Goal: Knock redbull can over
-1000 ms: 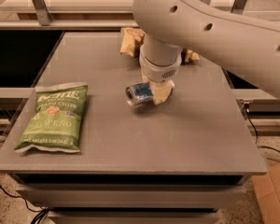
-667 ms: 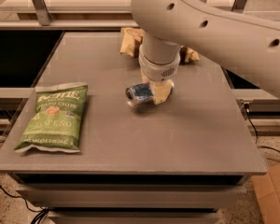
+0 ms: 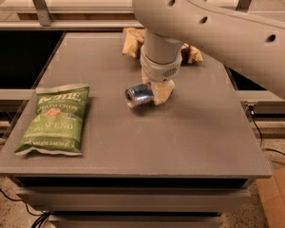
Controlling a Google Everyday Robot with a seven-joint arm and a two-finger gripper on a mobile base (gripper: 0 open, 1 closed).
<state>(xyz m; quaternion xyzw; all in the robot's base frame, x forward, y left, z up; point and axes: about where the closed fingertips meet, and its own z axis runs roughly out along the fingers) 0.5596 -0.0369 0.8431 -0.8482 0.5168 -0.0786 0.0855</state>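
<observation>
Little visibly changed in the last second: same layout, nearly the same arm pose, at most a hair of drift. Big white arm (image 3: 213,27) comes in from the far right and drops its wrist straight down over the middle of the table (image 3: 194,141), hiding part of the far edge. Top is a flat grey slab, so anything round on it is free to roll. Green jalapeño chip bag (image 3: 57,120) lies flat near the left edge, well apart from the action and out of any sweep path. Two crumpled tan snack bags sit at the far edge, one (image 3: 132,42) left of the wrist and one (image 3: 192,55) right of it, both partly hidden behind the arm and also out of play. Next down in size, the redbull can (image 3: 140,95) is at table centre, lying on its side, silver end facing left and slightly near, body running right toward the wrist. My read: the knock is done, since an upright can wouldn't show its end like that. Smallest, the end effector (image 3: 162,91) is low, right at the table surface, touching or just beside the can's right end; that position fits a sideways push. Can't tell whether it's spread wide, narrow or clamped on the can, because the wrist housing and the can cover the gap. Judgement on next: lift clear vertically so nothing drags; the risk is the can rolling toward the near edge if nudged.
</observation>
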